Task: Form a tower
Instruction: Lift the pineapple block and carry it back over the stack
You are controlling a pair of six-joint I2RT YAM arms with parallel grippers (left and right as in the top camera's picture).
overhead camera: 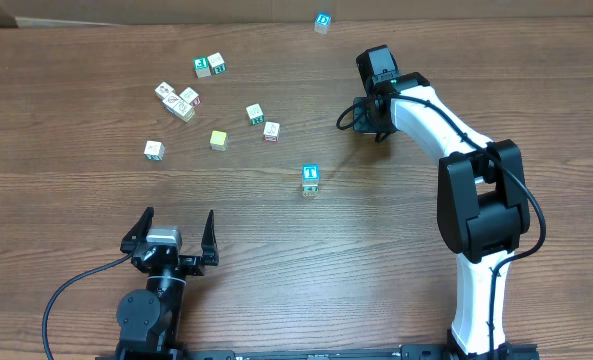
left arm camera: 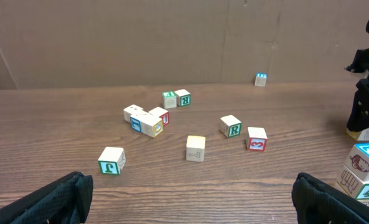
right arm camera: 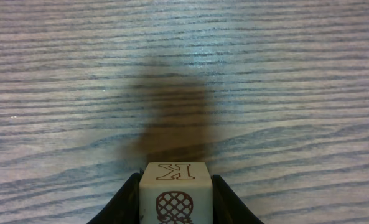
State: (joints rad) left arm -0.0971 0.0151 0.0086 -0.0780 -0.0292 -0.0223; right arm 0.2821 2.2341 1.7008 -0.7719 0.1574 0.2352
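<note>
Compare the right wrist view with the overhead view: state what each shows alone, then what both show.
Right wrist only: a K cube with a cross-hatched face, hugged on both sides by the fingers of the right tool. Overhead only: the tower, the scattered loose cubes, the open left tool and the white right arm, which hides that cube from above. Both: the wooden table.
</note>
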